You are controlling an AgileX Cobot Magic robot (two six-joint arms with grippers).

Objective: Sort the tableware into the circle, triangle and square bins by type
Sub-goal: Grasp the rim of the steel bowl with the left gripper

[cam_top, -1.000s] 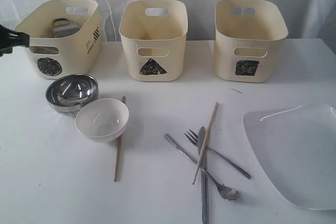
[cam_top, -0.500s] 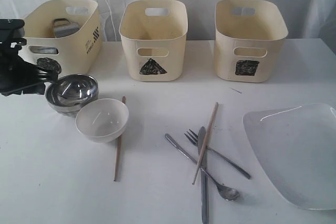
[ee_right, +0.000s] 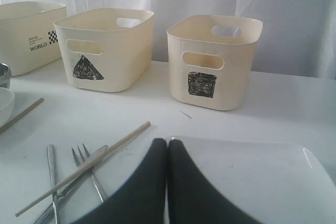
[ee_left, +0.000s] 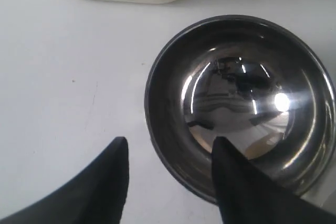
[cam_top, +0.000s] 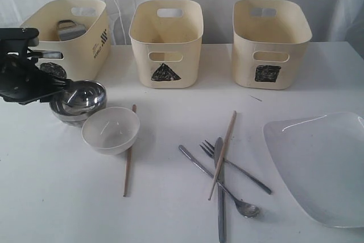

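Your left gripper [ee_left: 169, 141], jaws apart, hovers above the round steel bowl [ee_left: 247, 77] rim; round white bowl [cam_top: 110, 129] crowds beside; right gripper [ee_right: 167, 141] pinched together.

left arm: black, comes in from the left edge of the exterior view, reaches toward the middle, held low and roughly level.
left gripper [cam_top: 61, 86]: jaws part open, grips nothing, points down and inward.
left fingers [ee_left: 118, 182]: two, black, tapered to blunt tips; tips level with each other and well apart in the left wrist view.
right arm: outside the exterior view.
right gripper [ee_right: 167, 143]: closed tight, empty, seen only in the right wrist view.
right fingers [ee_right: 149, 182]: two, black, inner edges pressed together along their length, tips touching, outer edges flaring wide toward the wrist.
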